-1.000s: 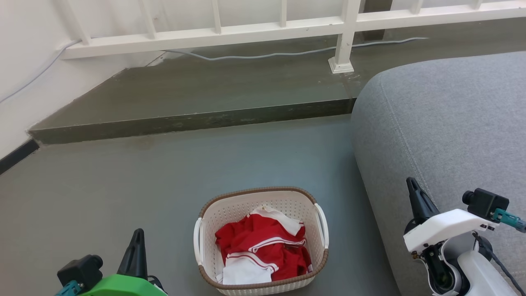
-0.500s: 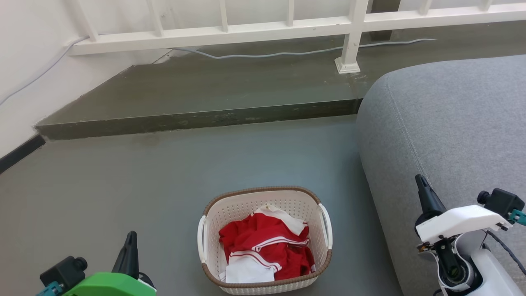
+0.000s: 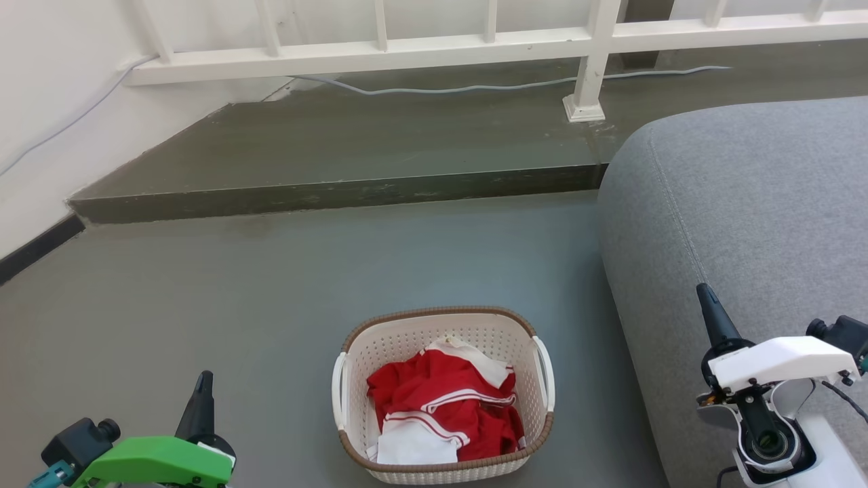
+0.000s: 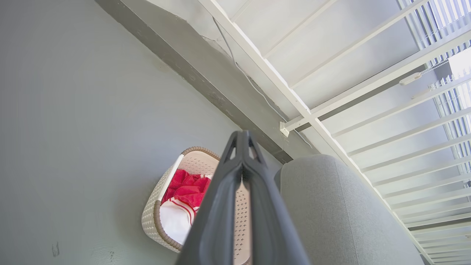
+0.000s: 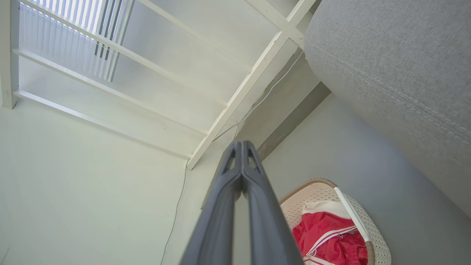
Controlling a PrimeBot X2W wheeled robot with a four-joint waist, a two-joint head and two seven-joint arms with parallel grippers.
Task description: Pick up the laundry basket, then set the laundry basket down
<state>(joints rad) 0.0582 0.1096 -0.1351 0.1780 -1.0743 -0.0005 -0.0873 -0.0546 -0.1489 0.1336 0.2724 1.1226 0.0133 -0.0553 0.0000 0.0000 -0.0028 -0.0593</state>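
Observation:
The laundry basket [image 3: 444, 324] is cream-white and perforated, with a brown rim and white side handles. It stands on the grey floor at the lower middle of the head view, holding red and white clothes [image 3: 444, 413]. My left gripper [image 3: 202, 392] is shut and empty, low to the basket's left and apart from it. My right gripper [image 3: 706, 295] is shut and empty, to the basket's right in front of the sofa. In the left wrist view the shut left gripper [image 4: 242, 135] partly covers the basket [image 4: 162, 184]. The right gripper [image 5: 241, 144] points past the basket [image 5: 375, 235].
A grey sofa [image 3: 746, 203] fills the right side, close beside the basket. A raised dark step [image 3: 339, 193] crosses the floor behind, with a white railing [image 3: 420, 51] and a grey cable [image 3: 475, 87] on it. A white wall [image 3: 41, 102] runs along the left.
The whole head view has shifted right and slightly down, so the camera moved. Both grippers sit farther apart in it now, still shut. The basket stays on the floor.

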